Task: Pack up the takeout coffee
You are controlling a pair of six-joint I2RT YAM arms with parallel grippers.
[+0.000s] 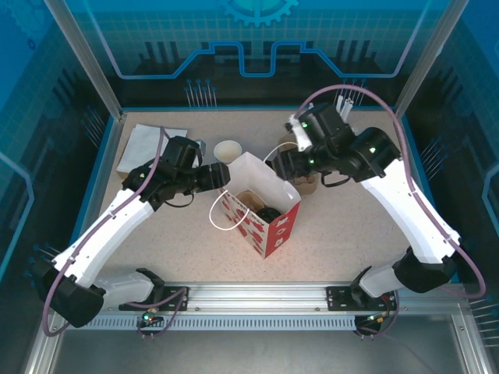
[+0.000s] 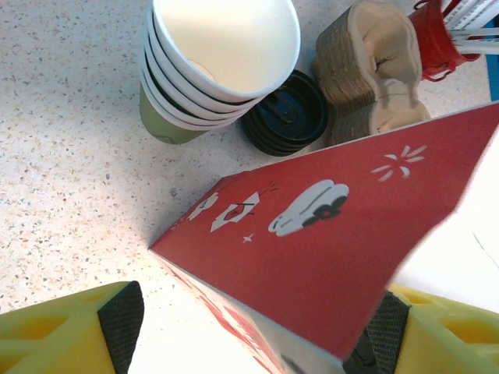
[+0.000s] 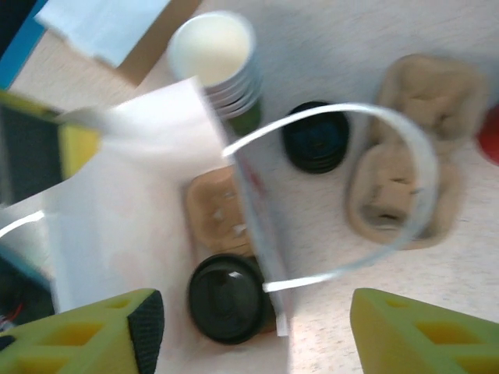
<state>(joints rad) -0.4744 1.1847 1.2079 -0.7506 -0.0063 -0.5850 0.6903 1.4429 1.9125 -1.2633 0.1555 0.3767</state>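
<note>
Nearly done: your coffee (image 3: 228, 298) sits lidded inside the bag (image 1: 273, 234), by what's prob a carrier (image 3: 214, 218) (blurry). L gripper (image 2: 251, 323) straddles bag corner, jaws apart; R gripper (image 3: 257, 323) open over its wall. You've prob a stick to fetch yet

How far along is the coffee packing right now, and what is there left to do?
Nearly done, it seems: the cup with round black plastic lid sits inside the red-and-white paper bag, beside a brown pulp carrier. In hand: nothing; the left end effector straddles the bag's wall, jaws apart, and the right end effector hangs open over the mouth. Left: probably fetching a stick from the red cup, then backing both arms away.
</note>
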